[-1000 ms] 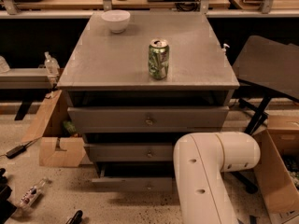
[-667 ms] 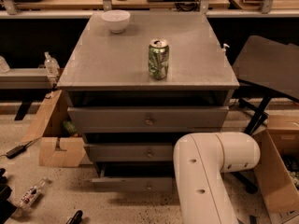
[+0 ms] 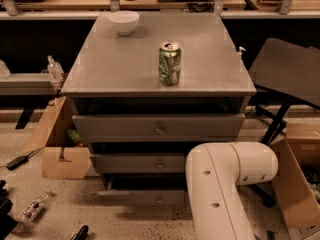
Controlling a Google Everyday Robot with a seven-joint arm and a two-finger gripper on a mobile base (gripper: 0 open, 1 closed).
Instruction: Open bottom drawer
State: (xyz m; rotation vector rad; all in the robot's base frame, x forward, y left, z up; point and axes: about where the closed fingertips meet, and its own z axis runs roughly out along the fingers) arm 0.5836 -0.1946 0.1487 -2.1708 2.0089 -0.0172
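Camera view, lower centre: bottom drawer (image 3: 135, 197), lowest of three grey fronts, standing slightly proud of the cabinet (image 3: 80, 134). Likely rigid and light, sliding straight out on runners. Best taken by the tiny centre knob (image 3: 160, 200), small enough to slip from a pinch. At lower right, white arm (image 3: 225, 184) bent at the elbow, covering the drawer's right end. No sight of the end effector, hidden behind or below that arm; apart or together, cannot tell.

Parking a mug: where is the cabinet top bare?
Bare cabinet top: left and right of the can, in front of the bowl. Crowded: the arm covers the right end of the bottom drawer; the pincer is out of view.
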